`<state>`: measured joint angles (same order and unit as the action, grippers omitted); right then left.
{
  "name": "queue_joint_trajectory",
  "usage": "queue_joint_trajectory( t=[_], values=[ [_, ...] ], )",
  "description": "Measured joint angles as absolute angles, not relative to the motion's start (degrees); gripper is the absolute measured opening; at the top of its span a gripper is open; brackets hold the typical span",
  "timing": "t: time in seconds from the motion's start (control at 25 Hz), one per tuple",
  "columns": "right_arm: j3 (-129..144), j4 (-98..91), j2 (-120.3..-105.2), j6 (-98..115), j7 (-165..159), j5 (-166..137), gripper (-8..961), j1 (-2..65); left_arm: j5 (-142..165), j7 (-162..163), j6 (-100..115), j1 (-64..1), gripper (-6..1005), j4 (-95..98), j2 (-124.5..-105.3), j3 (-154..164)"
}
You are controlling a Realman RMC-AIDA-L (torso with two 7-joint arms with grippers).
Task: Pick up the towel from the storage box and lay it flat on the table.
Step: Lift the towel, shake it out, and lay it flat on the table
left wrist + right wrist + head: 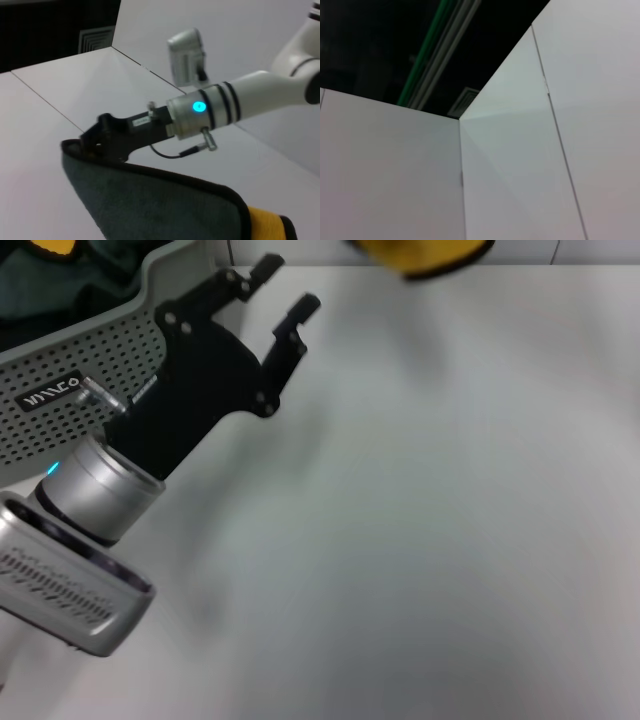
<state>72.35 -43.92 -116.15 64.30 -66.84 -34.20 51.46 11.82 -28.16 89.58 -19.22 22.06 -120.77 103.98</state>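
The towel (425,254) shows as a mustard-yellow fold with black binding at the top edge of the head view, held above the white table (450,540). In the left wrist view my right gripper (85,145) is shut on the towel's black-bound edge (150,210). The cloth hangs below it, with a grey side and a yellow part showing. My left gripper (287,287) is open and empty over the table, just right of the grey-green storage box (90,365). The right wrist view shows only walls and ceiling.
Dark green fabric (70,280) and a scrap of yellow (50,246) lie inside the box at the far left. My left arm's silver wrist (95,490) crosses in front of the box's dotted wall.
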Motion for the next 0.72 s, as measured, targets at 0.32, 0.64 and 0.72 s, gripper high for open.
queue_joint_trajectory(
  t=[0.32, 0.64, 0.72],
  values=[
    [77.99, -41.87, -116.23, 63.97, -66.61, -25.47, -1, 53.81, 0.01, -40.04, 88.73, -20.44, 347, 20.98, -120.76, 112.91],
    [83.43, -35.18, -116.19, 64.34, -66.98, -18.75, -1, 58.08, -3.31, -45.48, 89.28, -20.65, 345, 21.13, -120.75, 116.92],
    [85.89, -34.75, -116.19, 64.51, -66.98, -16.57, 0, 58.52, -5.00, -46.63, 89.32, -21.10, 345, 21.02, -120.75, 117.81]
  ],
)
